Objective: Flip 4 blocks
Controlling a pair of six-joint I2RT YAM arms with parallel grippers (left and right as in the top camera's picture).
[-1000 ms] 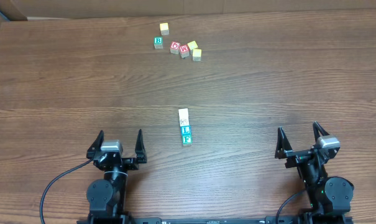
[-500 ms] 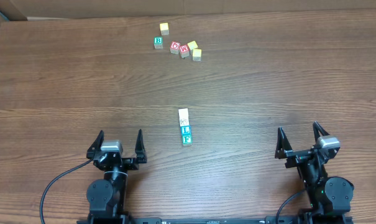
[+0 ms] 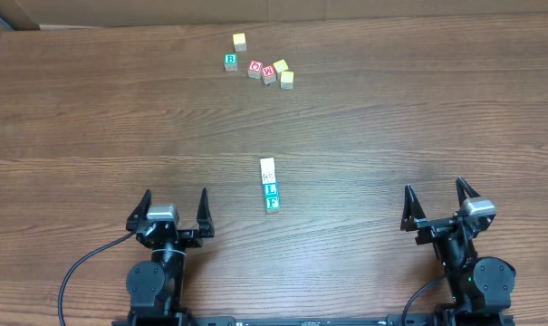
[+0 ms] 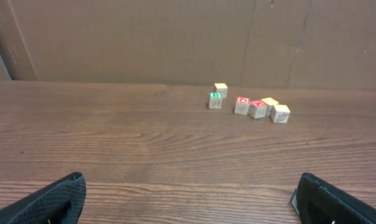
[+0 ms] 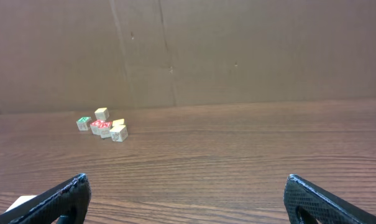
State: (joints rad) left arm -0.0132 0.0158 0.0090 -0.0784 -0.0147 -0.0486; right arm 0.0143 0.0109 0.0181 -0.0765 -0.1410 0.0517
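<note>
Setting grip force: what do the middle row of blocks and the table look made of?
Row of blocks: likely pale bare wood, matte, with printed blue and green letters; too small to be sure. Table: brown wood grain with a faint sheen, possibly laminate rather than solid wood.

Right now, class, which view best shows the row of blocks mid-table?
Overhead: the row of blocks lies whole, its L readable. The left wrist view misses it; the right wrist view catches only a pale sliver at its lower left edge, possibly one block.
</note>
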